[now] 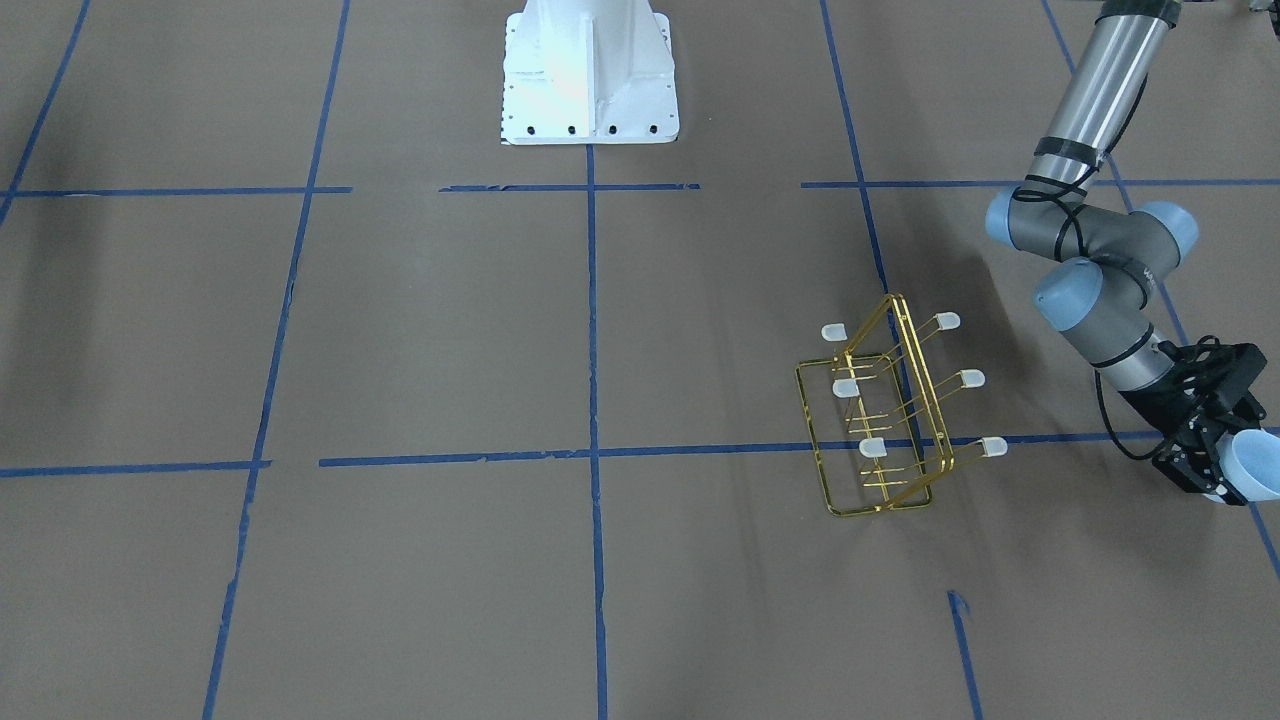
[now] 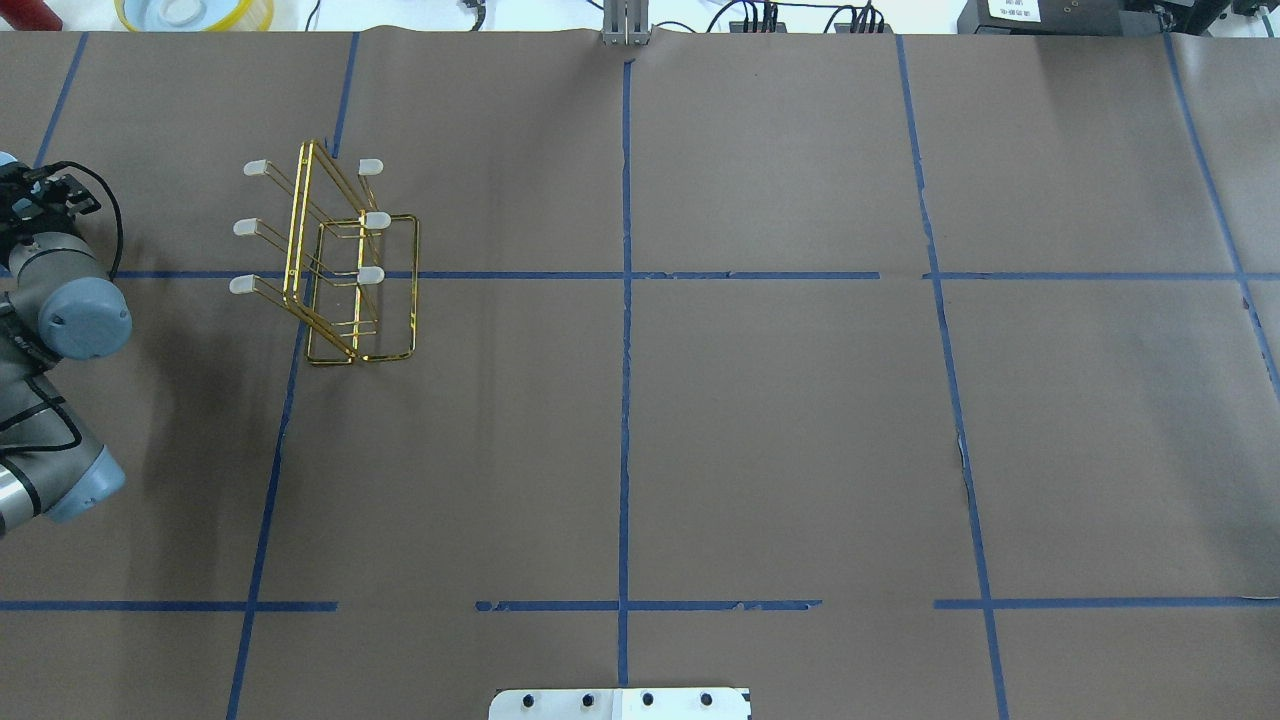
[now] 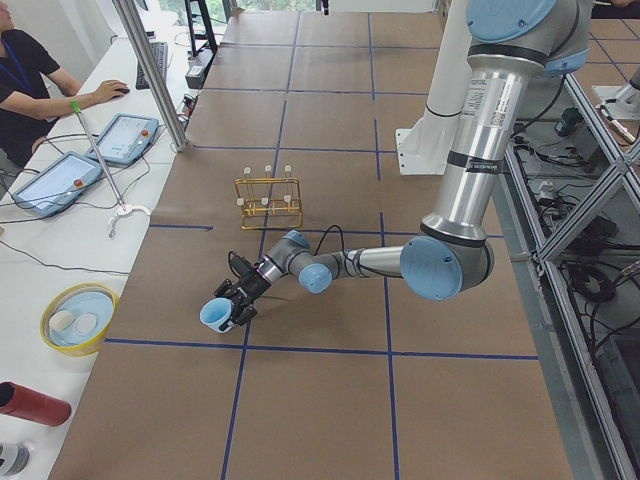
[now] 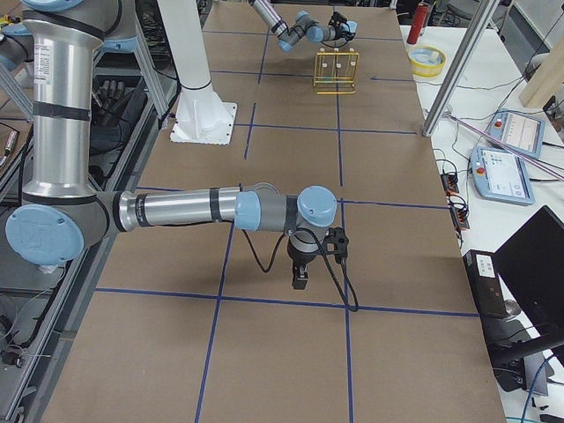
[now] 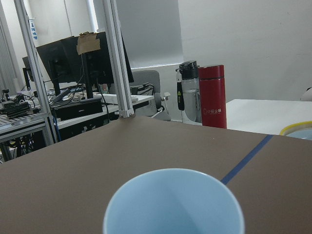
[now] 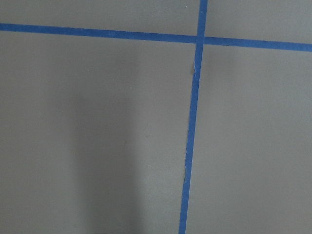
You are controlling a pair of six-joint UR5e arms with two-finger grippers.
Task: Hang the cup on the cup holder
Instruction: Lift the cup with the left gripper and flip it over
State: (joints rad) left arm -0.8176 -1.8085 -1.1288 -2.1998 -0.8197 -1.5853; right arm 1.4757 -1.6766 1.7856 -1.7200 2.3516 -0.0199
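Observation:
The pale blue cup (image 1: pixel 1256 464) is held tilted on its side in my left gripper (image 1: pixel 1232 470), a little above the table at its left end. It also shows in the exterior left view (image 3: pixel 214 314), and its rim fills the bottom of the left wrist view (image 5: pixel 173 202). The gold wire cup holder (image 1: pixel 885 420) stands on the table with its whitish-capped prongs bare, apart from the cup; it also shows in the overhead view (image 2: pixel 340 260). My right gripper (image 4: pixel 300 275) hangs over bare table far from both, and I cannot tell whether it is open or shut.
The white robot base (image 1: pixel 590 70) stands at the table's robot side. Off the table's left end are a yellow bowl (image 3: pixel 78 316) and a red bottle (image 5: pixel 213 95). An operator (image 3: pixel 30 80) sits beyond the far edge, with a metal post (image 3: pixel 150 70) nearby.

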